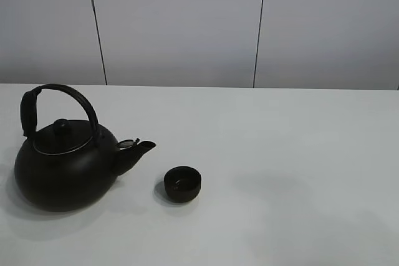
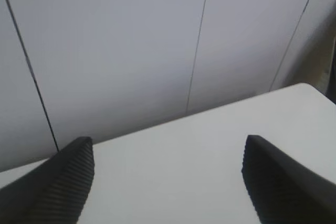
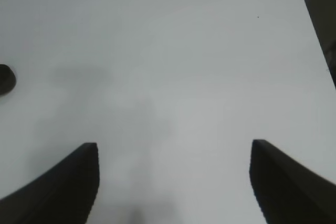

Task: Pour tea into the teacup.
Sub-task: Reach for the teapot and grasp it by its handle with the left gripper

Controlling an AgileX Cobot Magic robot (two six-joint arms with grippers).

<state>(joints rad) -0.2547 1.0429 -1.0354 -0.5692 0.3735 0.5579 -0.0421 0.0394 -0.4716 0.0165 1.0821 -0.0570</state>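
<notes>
Spread wide at left end effector, gripping nothing, over tabletop. Same at right end effector: fingers well apart, empty, touching nothing. Near left: black kettle, lid on, spout pointing right. Teacup upright just right of spout, not touching. Inside too dark to judge; possibly faint glint.
</notes>
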